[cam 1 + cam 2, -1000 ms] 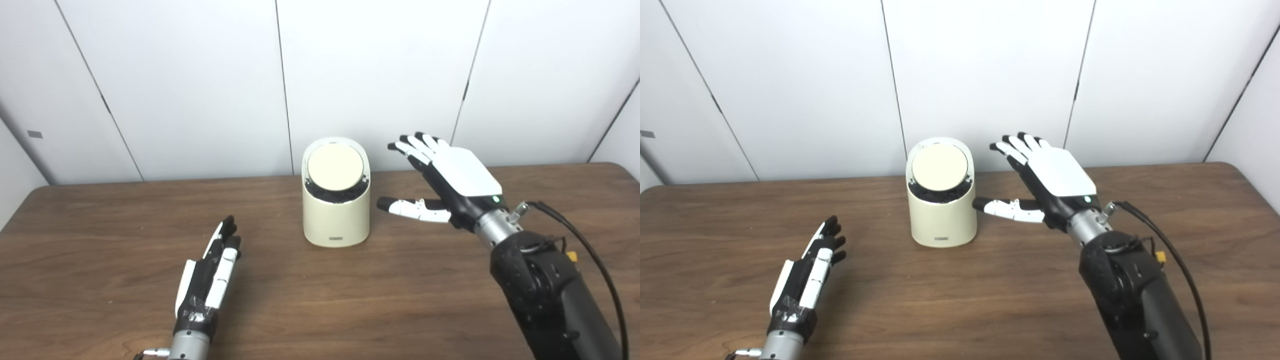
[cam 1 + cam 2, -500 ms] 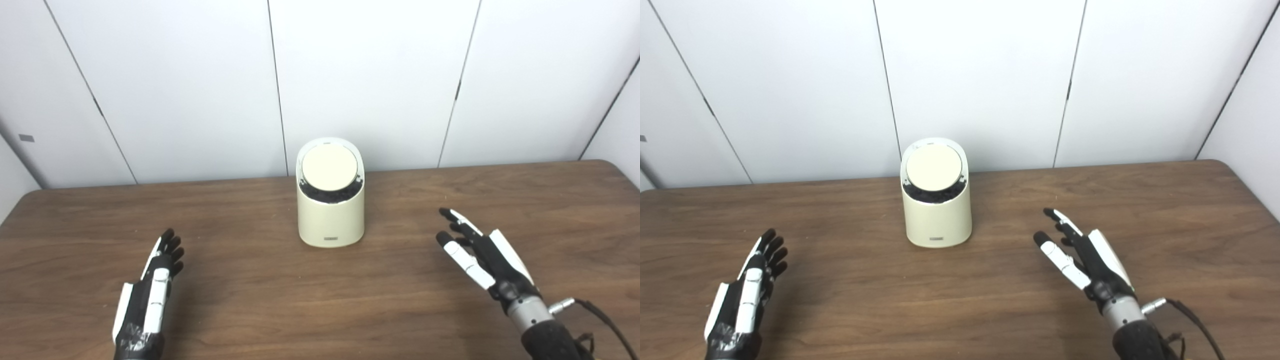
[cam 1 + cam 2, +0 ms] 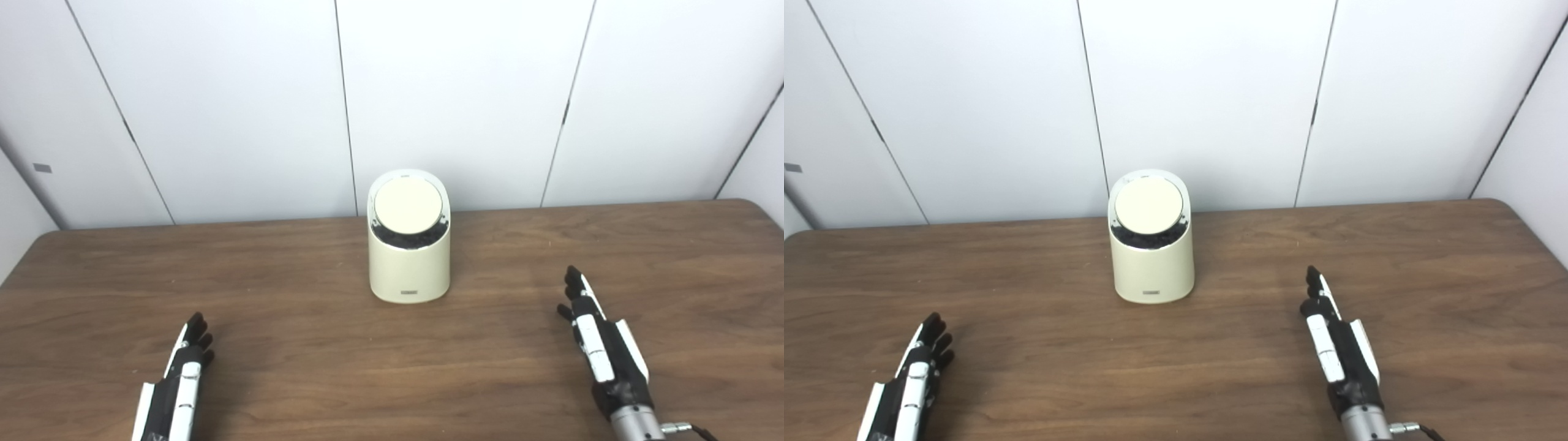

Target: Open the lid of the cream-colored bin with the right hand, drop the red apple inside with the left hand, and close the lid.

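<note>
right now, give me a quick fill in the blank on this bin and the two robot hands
1. The lid of the cream-colored bin is ____.
2. The left robot hand holds ____.
3. The right robot hand is on the bin's ____ side.
4. The bin stands on a ____ table.

Missing words: closed; nothing; right; wooden
</note>
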